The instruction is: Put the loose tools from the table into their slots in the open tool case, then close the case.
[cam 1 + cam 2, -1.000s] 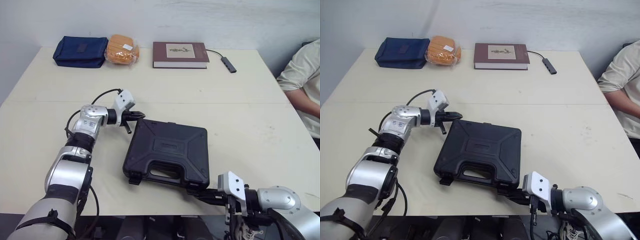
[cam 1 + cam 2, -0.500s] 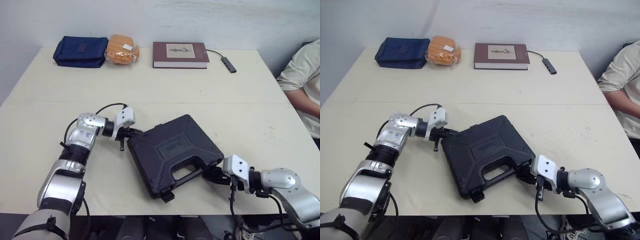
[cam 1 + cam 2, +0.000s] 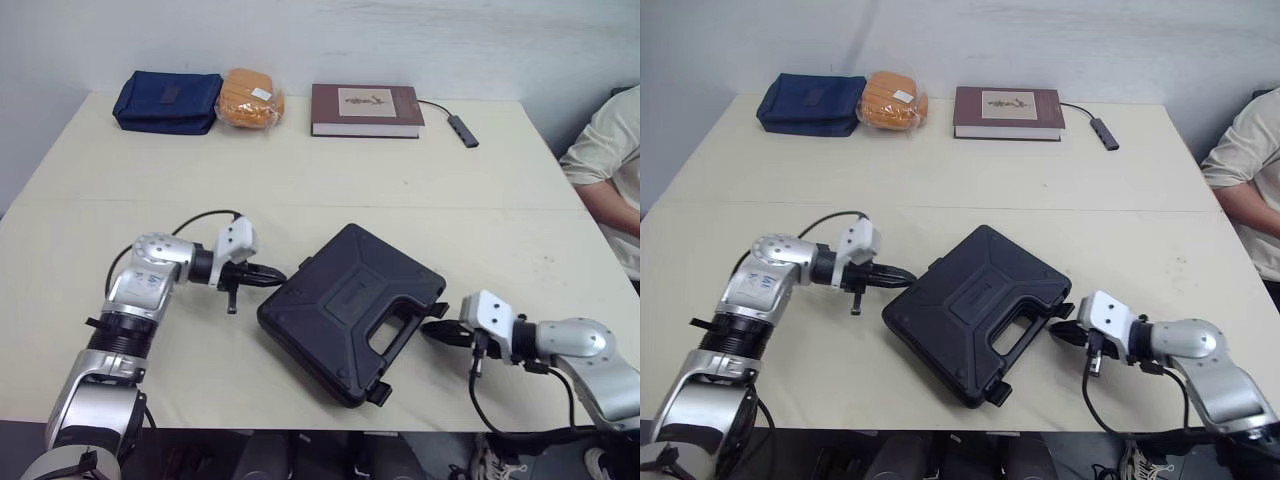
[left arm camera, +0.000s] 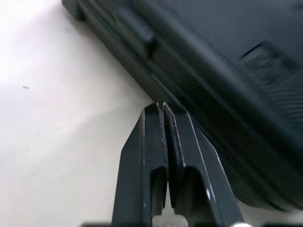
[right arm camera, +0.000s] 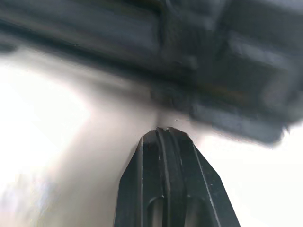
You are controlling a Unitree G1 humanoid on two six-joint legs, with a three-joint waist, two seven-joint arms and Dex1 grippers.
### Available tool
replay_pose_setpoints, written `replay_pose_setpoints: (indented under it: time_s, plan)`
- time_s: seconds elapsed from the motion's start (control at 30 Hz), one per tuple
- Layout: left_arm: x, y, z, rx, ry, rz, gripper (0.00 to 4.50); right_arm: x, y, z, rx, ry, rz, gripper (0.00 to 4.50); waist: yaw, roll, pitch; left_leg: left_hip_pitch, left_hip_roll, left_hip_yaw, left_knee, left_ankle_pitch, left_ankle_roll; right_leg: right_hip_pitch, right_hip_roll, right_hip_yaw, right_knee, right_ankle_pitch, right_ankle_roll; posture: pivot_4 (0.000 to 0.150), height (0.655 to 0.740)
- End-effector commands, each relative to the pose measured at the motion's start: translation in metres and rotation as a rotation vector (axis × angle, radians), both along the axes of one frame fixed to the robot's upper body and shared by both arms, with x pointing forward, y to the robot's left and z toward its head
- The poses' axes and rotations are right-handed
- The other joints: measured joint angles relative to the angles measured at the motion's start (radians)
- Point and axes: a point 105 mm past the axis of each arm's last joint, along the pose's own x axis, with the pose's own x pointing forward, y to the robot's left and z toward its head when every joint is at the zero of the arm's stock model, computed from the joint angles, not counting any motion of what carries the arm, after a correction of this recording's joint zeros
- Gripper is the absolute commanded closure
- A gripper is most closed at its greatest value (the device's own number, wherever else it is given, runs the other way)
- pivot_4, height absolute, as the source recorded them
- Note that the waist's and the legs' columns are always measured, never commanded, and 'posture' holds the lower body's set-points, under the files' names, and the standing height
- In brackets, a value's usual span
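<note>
Black moulded plastic tool case (image 3: 350,310) shut, lying diagonal on cream worktop (image 3: 300,180). Left claw (image 3: 278,279), pressed together, touches its left edge. Right claw (image 3: 432,334), likewise pressed together, sits just beside handle side.

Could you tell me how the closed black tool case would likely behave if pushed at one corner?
The tool case looks like rigid moulded plastic, so it should stay stiff. Lying flat on the smooth table, it would probably slide and pivot rather than tip.
</note>
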Motion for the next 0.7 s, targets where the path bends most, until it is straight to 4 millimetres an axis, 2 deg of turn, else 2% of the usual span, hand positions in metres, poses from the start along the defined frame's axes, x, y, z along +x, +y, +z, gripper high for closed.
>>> replay_pose_setpoints:
  time_s: [0.03,0.13,0.23,0.33,0.43,0.6,0.7]
  plan:
    - [-0.002,-0.042,0.055,-0.14,-0.072,-0.095,4.43,-0.008,-0.012,0.017,0.042,0.005,-0.127,4.5,0.009,0.0,0.0,-0.002,-0.001,-0.003,0.0,0.001,0.001,0.0,-0.001,-0.002,0.0,0.0,0.0,0.15,0.74]
    - [-0.004,-0.078,0.069,-0.178,-0.081,-0.172,4.43,-0.009,-0.014,0.024,0.093,0.002,-0.229,4.5,0.012,0.0,0.0,-0.003,-0.002,-0.003,0.001,0.001,0.001,0.0,-0.001,-0.002,-0.001,0.001,0.001,0.15,0.74]
    - [-0.008,-0.102,0.071,-0.182,-0.087,-0.247,4.43,-0.008,-0.015,0.029,0.13,0.0,-0.303,4.5,0.001,0.001,0.0,-0.002,-0.003,-0.003,0.001,0.001,0.001,0.001,-0.001,-0.002,-0.001,0.001,0.002,0.15,0.74]
    - [-0.012,-0.139,0.058,-0.132,-0.107,-0.37,4.43,-0.009,-0.01,0.036,0.17,-0.015,-0.344,4.5,-0.003,0.001,0.0,-0.001,-0.002,-0.002,-0.001,0.002,0.0,0.0,0.002,-0.001,-0.001,0.001,0.002,0.15,0.74]
    - [-0.01,-0.162,0.046,-0.101,-0.094,-0.421,4.43,-0.013,-0.002,0.039,0.187,-0.011,-0.349,4.5,-0.002,0.001,0.0,-0.001,-0.001,-0.002,-0.001,0.003,-0.001,-0.001,0.003,-0.001,-0.001,0.001,0.002,0.15,0.74]
    - [-0.01,-0.191,0.036,-0.086,-0.067,-0.466,4.43,-0.016,0.004,0.04,0.186,-0.01,-0.356,4.5,-0.001,0.001,0.0,-0.002,-0.002,-0.002,-0.001,0.003,0.0,-0.001,0.002,0.0,-0.002,0.001,0.002,0.15,0.74]
    - [-0.013,-0.2,0.022,-0.027,-0.057,-0.504,4.43,-0.017,0.007,0.04,0.18,-0.011,-0.367,4.5,-0.001,0.001,0.0,-0.002,-0.002,-0.002,-0.002,0.003,0.001,-0.001,0.002,0.0,-0.002,0.001,0.002,0.15,0.74]
